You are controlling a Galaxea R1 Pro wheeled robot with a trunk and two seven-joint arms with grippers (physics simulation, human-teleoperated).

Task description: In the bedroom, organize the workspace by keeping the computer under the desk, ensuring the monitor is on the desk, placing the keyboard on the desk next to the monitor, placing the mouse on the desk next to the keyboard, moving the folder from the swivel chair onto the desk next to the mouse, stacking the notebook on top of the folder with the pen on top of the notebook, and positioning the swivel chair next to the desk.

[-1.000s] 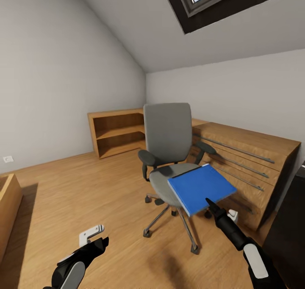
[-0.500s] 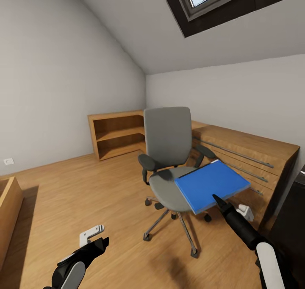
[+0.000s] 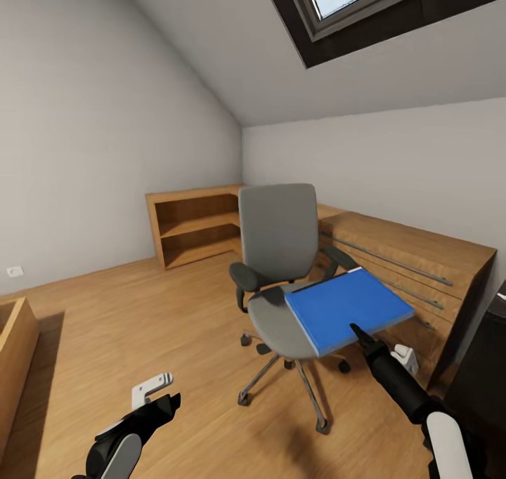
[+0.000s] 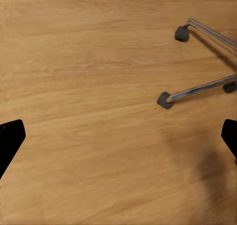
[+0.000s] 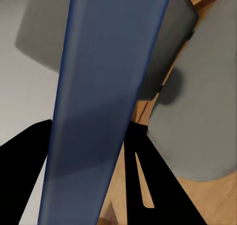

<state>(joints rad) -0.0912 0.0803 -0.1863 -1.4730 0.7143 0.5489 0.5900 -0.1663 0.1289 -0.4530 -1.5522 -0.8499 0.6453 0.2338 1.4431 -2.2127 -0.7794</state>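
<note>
The swivel chair (image 3: 276, 244), grey with black armrests, stands mid-room on a chrome star base (image 4: 197, 89). The bright blue folder (image 3: 348, 309) lies nearly flat over the right side of the seat and juts past its edge. My right gripper (image 3: 357, 334) is shut on the folder's near edge. In the right wrist view the folder (image 5: 106, 86) runs between the two black fingers (image 5: 148, 185). My left gripper (image 3: 167, 402) hangs low over the floor at lower left, open and empty (image 4: 118, 136). A dark furniture side (image 3: 486, 377) at the right edge may be the desk.
A plain wooden dresser (image 3: 414, 254) runs along the right wall behind the chair. An open wooden bookshelf (image 3: 193, 222) sits in the far corner. A wooden box edge (image 3: 14, 338) is at the left. Small white shapes are parts of my grippers.
The head view has tilted upward, so the chair sits lower in the picture. My right gripper, still holding the folder, has shifted a little to the right relative to the seat. The left arm is unchanged.
</note>
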